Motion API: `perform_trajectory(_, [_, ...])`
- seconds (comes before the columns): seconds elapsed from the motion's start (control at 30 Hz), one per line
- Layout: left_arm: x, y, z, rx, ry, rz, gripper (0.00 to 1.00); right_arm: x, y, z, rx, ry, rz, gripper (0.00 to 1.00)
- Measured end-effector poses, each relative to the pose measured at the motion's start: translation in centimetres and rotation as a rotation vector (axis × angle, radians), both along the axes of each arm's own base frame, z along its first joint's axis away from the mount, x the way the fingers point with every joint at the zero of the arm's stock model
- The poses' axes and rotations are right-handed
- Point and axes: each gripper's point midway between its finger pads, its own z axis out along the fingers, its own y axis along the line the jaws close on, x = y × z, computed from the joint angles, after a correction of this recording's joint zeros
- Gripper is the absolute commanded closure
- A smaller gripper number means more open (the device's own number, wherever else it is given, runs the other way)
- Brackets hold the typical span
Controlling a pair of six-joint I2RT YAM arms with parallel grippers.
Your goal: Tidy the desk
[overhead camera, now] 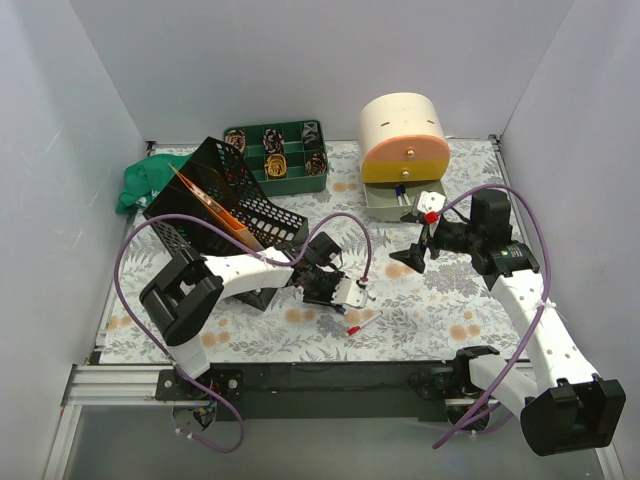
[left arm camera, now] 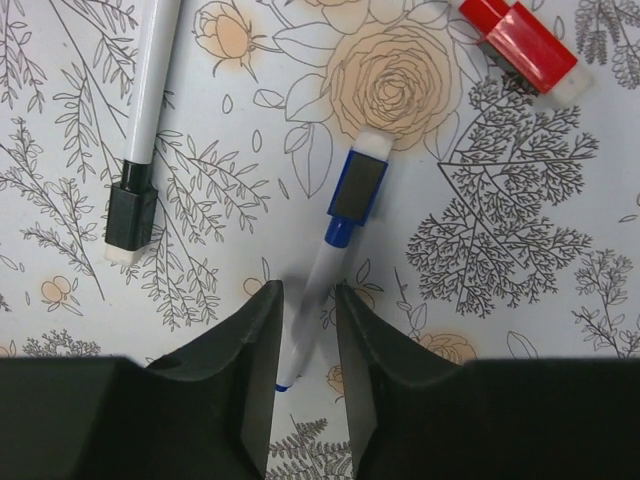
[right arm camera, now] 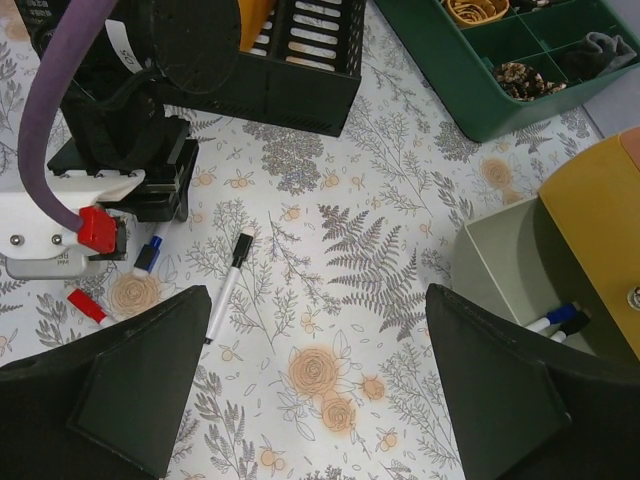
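Note:
The desk [overhead camera: 440, 305] has a pale floral top. On it lie three markers: a blue-capped one [left arm camera: 355, 185], a black-capped one [left arm camera: 140, 120] behind it, and a red-capped one [left arm camera: 525, 45] to its front right. My left gripper [left arm camera: 308, 290] is down on the desk near the middle [overhead camera: 345, 295], its jaws narrowed around the blue marker's white barrel, which the fingers have not yet closed on. My right gripper [right arm camera: 320, 400] hangs wide open above bare desk, right of centre [overhead camera: 415, 255], with nothing between its fingers. The right wrist view shows the black-capped marker [right arm camera: 228, 285] ahead on the left.
A black wire-mesh file rack [overhead camera: 225, 200] lies tipped at the back left beside a green cloth [overhead camera: 145, 180]. A green compartment tray [overhead camera: 280, 150] stands at the back. A round cream and yellow drawer box [overhead camera: 403, 140] has its lower drawer [right arm camera: 500, 270] pulled out, with markers [right arm camera: 560, 320] inside.

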Motion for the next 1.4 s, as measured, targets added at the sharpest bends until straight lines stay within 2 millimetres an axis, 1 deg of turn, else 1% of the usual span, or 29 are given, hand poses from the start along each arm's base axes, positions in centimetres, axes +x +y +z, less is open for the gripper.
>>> perform_trajectory(0.2, [0.4,-0.3,-0.1,0.015,0.006,-0.003,0.79,0.0,0.0,0.0,0.002,0.0,0.001,0.04])
perform_trajectory(0.33, [0.0,-0.2,-0.2,0.021,0.021,-0.005,0.8,0.0,-0.1,0.1,0.006,0.001,0.001,0.03])
perform_trajectory(0.4, [-0.2,-0.2,-0.2,0.018,0.032,-0.008,0.73,0.0,-0.1,0.1,0.008,0.001,0.003,0.04])
perform_trajectory(0.47, [-0.3,-0.3,-0.2,0.014,0.042,-0.01,0.7,-0.1,-0.1,0.1,0.009,0.001,0.007,0.04])
perform_trajectory(0.57, [-0.5,-0.4,-0.2,0.008,0.053,-0.01,0.67,-0.2,0.0,0.2,0.013,0.002,0.012,0.03])
perform_trajectory(0.67, [-0.6,-0.5,-0.2,0.003,0.059,-0.009,0.68,-0.1,0.0,0.2,0.013,0.002,0.01,0.03])
perform_trajectory(0.77, [-0.6,-0.6,-0.3,-0.001,0.065,-0.011,0.71,-0.1,-0.1,0.2,0.013,0.003,0.008,0.03])
perform_trajectory(0.9, [-0.5,-1.1,-0.4,-0.002,0.078,-0.011,0.84,0.0,-0.1,0.2,0.013,0.003,0.007,0.04])
perform_trajectory(0.93, [-0.5,-1.2,-0.4,-0.004,0.083,-0.011,0.9,-0.1,-0.1,0.2,0.014,0.003,0.007,0.03])
perform_trajectory(1.0, [-0.5,-1.3,-0.4,-0.007,0.088,-0.009,0.99,-0.1,-0.2,0.2,0.015,0.003,0.007,0.03])
perform_trajectory(1.03, [-0.5,-1.4,-0.4,-0.008,0.089,-0.008,1.0,0.0,-0.2,0.2,0.015,0.003,0.006,0.04])
perform_trajectory(1.3, [-0.4,-1.7,0.1,-0.036,0.102,0.059,1.0,-0.1,-0.1,-0.1,0.015,0.004,0.022,0.05])
perform_trajectory(1.4, [-0.3,-2.1,1.4,-0.101,0.112,0.122,1.0,-0.1,0.1,-0.7,0.014,0.024,0.042,0.06])
